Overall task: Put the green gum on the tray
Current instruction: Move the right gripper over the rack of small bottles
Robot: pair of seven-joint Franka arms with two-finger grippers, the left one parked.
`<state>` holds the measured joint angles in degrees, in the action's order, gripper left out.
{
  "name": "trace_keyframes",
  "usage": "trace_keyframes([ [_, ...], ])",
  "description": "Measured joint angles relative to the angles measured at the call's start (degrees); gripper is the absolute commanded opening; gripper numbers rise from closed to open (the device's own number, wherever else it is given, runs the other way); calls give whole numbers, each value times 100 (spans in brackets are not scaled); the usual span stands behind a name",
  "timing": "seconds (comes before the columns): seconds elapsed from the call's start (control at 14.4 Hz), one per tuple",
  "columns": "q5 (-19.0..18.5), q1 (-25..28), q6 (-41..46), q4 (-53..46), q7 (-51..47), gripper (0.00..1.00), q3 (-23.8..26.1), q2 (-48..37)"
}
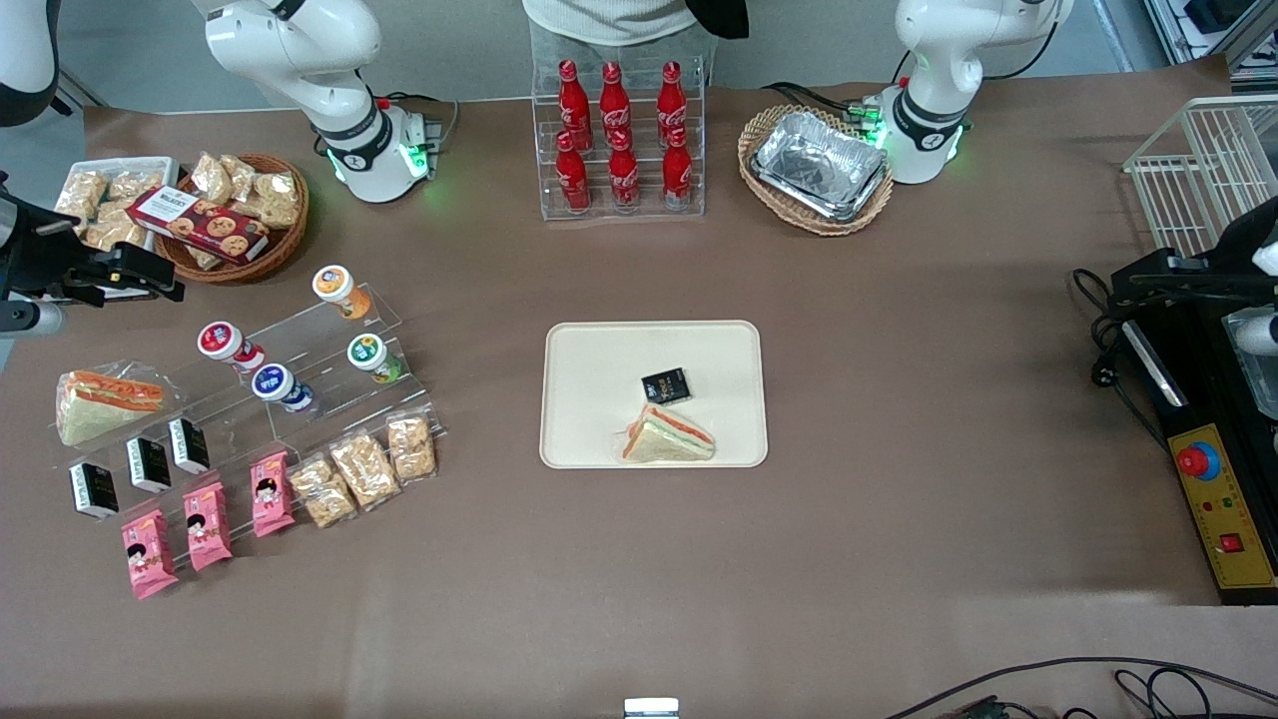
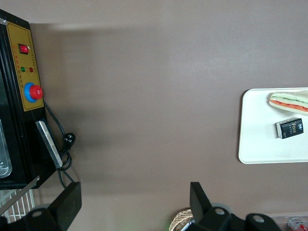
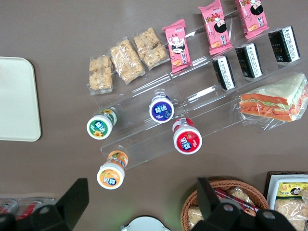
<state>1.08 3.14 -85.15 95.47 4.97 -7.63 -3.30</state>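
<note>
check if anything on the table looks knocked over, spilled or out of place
Nothing stands out. The green gum sits on the clear stand with the other canisters, the tray lies flat, and the gripper hovers open beside the snack basket.

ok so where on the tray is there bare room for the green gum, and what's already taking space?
The tray is bare across the strip nearest the cola bottles and along both short sides. The crowded part is the edge nearest the front camera: a wrapped sandwich with a black packet beside it. The green gum sits on the acrylic stand; the gripper hangs open above that stand.
</note>
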Motion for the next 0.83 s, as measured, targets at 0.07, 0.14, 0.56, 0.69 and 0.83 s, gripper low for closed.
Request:
trace_keyframes([
  [0.07,0,0,0,0,2,100,2,0],
  [0.14,0,2,0,0,3,100,9,-1],
  [0.56,0,15,58,57,5,100,51,-174],
  [0.69,13,66,76,141,4,100,62,-287],
  [0.83,25,251,77,226,-73,100,70,-394],
])
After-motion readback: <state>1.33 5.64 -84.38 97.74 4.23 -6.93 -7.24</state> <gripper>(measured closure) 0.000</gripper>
